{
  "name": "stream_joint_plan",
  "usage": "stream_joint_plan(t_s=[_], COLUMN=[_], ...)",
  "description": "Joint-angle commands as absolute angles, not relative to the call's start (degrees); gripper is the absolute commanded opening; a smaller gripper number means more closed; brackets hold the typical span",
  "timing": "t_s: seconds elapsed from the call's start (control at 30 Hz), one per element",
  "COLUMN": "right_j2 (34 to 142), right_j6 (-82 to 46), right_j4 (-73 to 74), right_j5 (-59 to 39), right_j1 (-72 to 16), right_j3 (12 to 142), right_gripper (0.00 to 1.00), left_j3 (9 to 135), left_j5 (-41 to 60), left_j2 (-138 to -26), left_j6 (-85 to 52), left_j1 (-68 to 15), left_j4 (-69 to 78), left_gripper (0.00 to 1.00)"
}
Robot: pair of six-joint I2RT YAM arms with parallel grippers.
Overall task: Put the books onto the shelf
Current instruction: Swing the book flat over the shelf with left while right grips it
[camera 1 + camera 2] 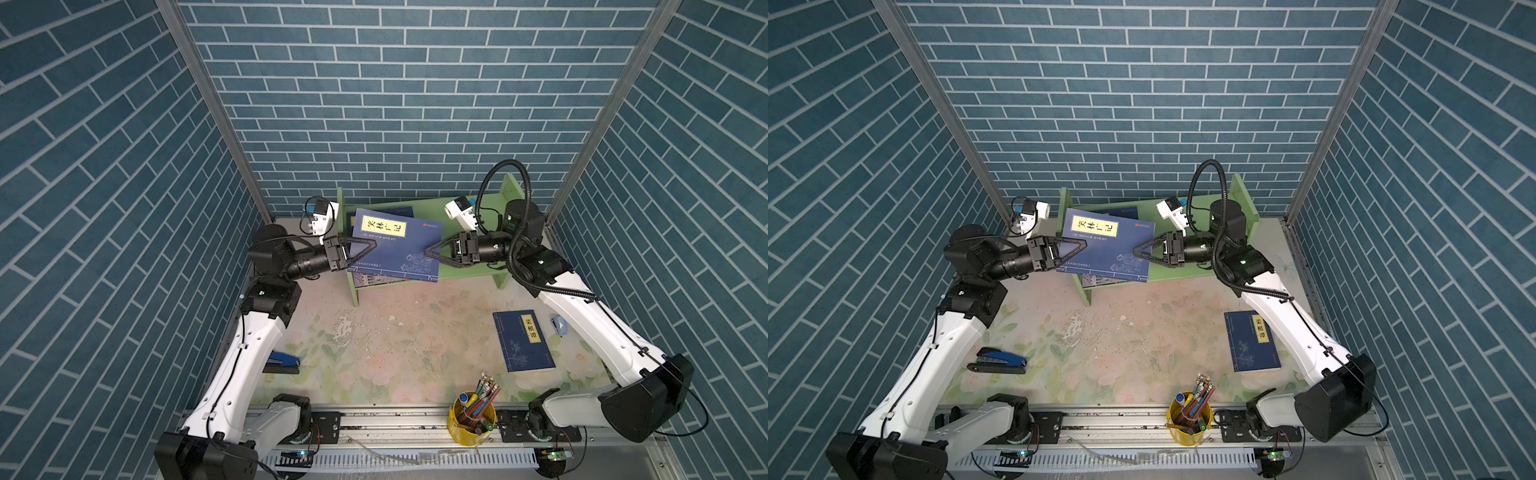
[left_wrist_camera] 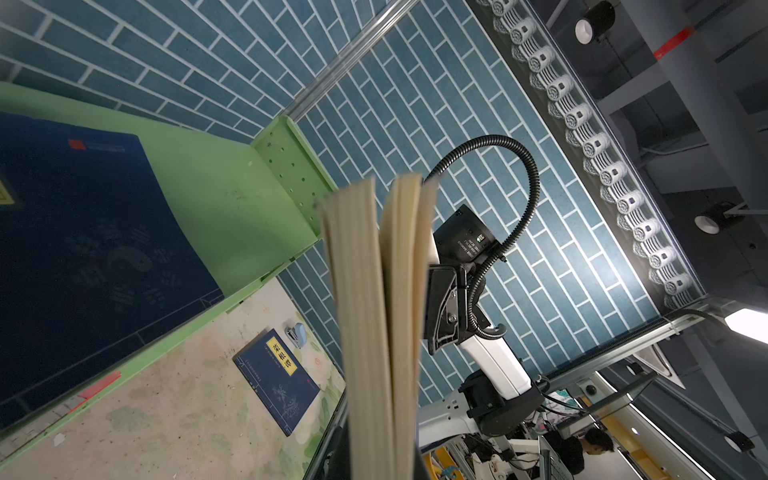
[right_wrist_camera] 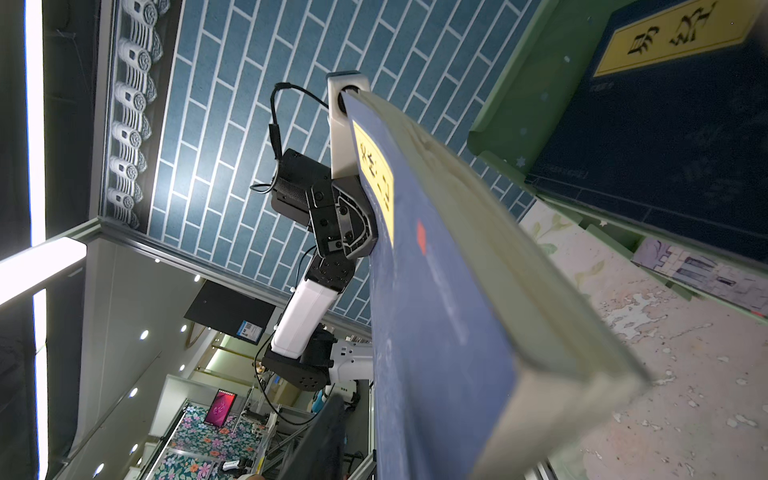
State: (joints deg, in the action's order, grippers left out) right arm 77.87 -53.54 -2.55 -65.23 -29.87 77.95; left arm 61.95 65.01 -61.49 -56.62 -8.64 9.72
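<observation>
In front of the shelf (image 1: pixel 478 272), toward its right end, a navy book (image 1: pixel 523 340) lies flat on the bench (image 1: pixel 395 340), well apart from both pincers. Farther back, over the shelf's left half, the held book (image 1: pixel 395 245) hangs cover-up. The left pincer (image 1: pixel 372 248) is clamped on its left edge. The right pincer (image 1: pixel 430 251) meets its right edge, but its grip cannot be judged. Beneath, on the shelf, rest a shelved navy book (image 1: pixel 403 210) and an illustrated book (image 1: pixel 374 281).
</observation>
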Motion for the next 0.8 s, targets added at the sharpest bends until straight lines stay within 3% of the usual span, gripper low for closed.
stream_joint_plan(t_s=[0.0,0.33,0.77], right_j2=[75.8,76.35,78.66], right_j6=[-53.29,-62.17,-75.43], right_j4=[0.35,14.51,35.83], right_j5=[-63.49,-60.41,-56.66], right_j1=[-28.63,-28.03,-28.12], right_j3=[77.02,70.64,66.11], right_gripper=[0.45,0.49,0.5], left_j3=[65.09,66.45,64.34], left_j5=[61.0,57.3,56.36], left_j2=[-61.54,-65.02,-64.43], left_j6=[-55.37,-62.73,-62.84], left_j1=[-8.53,-8.52,-8.44], left_j4=[11.72,20.09,20.27], left_gripper=[0.0,0.0,0.0])
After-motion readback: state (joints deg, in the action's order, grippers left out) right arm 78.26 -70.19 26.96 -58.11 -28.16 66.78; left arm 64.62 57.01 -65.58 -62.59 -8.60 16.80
